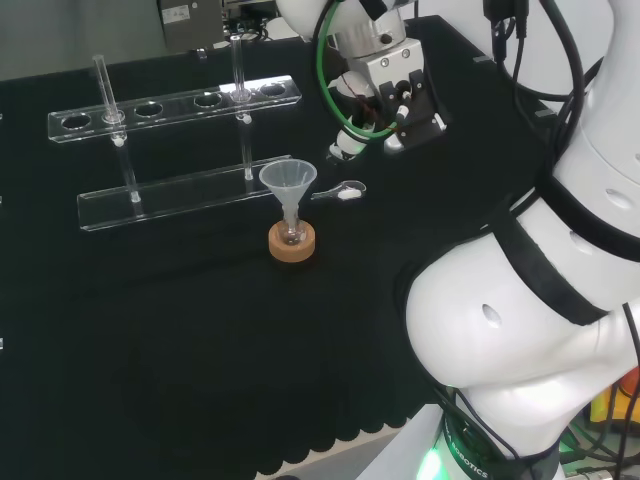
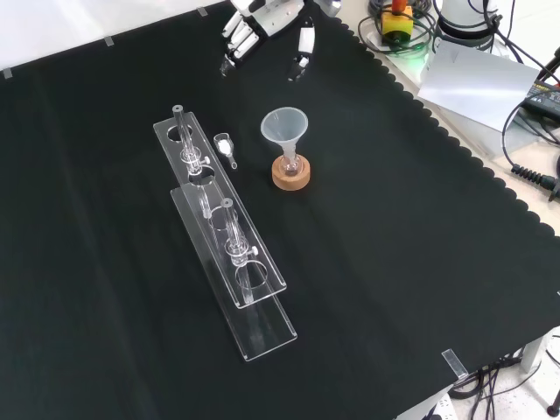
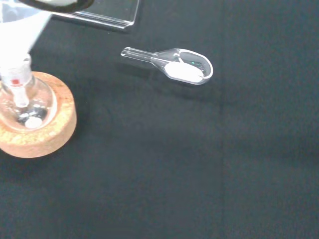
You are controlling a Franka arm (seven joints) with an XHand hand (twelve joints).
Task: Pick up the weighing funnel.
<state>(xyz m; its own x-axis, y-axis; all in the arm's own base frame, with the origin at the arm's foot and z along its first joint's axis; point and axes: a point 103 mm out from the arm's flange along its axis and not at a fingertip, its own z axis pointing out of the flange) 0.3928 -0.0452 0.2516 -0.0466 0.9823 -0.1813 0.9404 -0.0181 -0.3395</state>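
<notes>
The fingers of the hand hang apart and mostly straight, and they hold nothing. The weighing funnel lies flat on the cloth, with some white stuff in its scoop. In the front view it sits at 9 o'clock from the funnel, between the cork ring and the clear rack. The hand is at 12 o'clock from it, well apart. To do this step well, the hand should come down slowly over the scoop. The fingers should go on 1 side and the thumb on the other. It should stay level, or the white stuff may spill. The funnel stands near, so the hand must not bump it
</notes>
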